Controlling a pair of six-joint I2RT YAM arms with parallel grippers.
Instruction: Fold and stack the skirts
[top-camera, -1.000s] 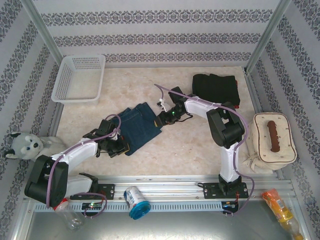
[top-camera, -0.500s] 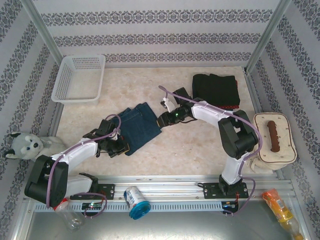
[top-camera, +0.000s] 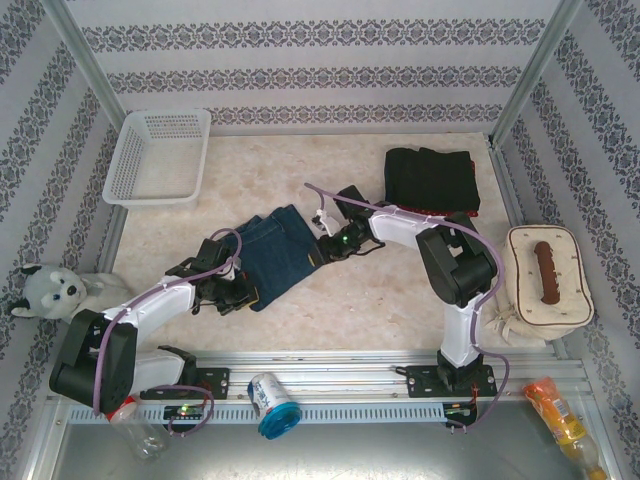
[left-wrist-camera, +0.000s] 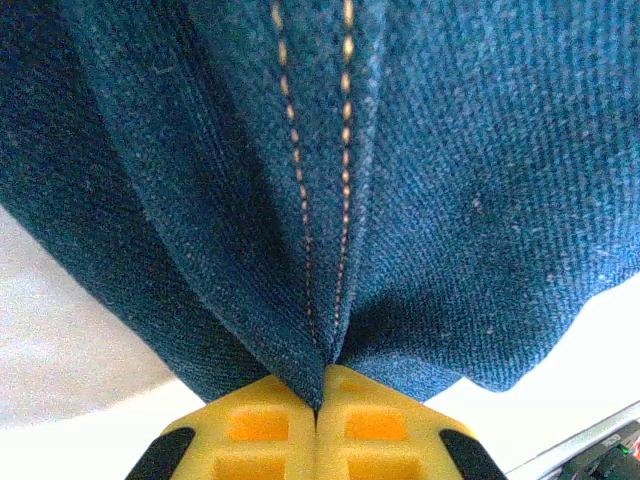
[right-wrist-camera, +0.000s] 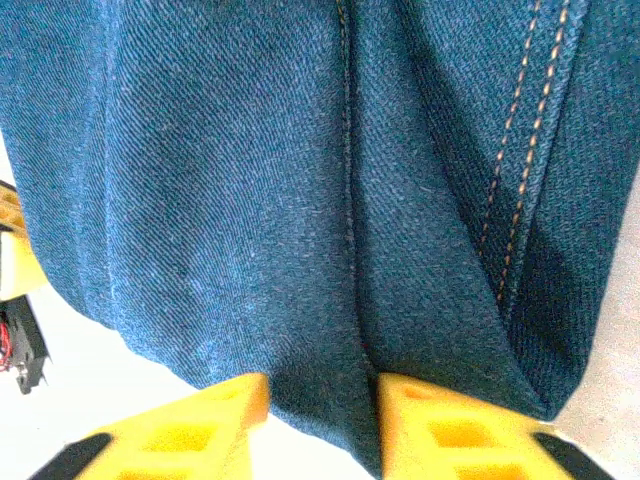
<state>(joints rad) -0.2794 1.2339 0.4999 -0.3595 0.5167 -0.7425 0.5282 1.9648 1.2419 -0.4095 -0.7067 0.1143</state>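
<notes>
- At mid-bench (top-camera: 390, 290), our dark blue denim skirt (top-camera: 280, 250) lies part-folded, left jaws clamped on its near edge, right jaws closing on another fold of it.
- We judge the folded black cloth skirt (top-camera: 430, 178) done; the denim is not yet stacked.

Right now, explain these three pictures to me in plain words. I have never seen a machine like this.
These are two robot arms, bolted side by side, each ending in a two-finger gripper. The wide picture looks down from above; both close-ups come from cameras on the wrists. On the table lie a blue denim skirt, a folded black skirt and a white basket. The left gripper is shut on a fold of the denim. The right gripper has a denim fold between its fingers; whether it pinches, I cannot tell.
</notes>
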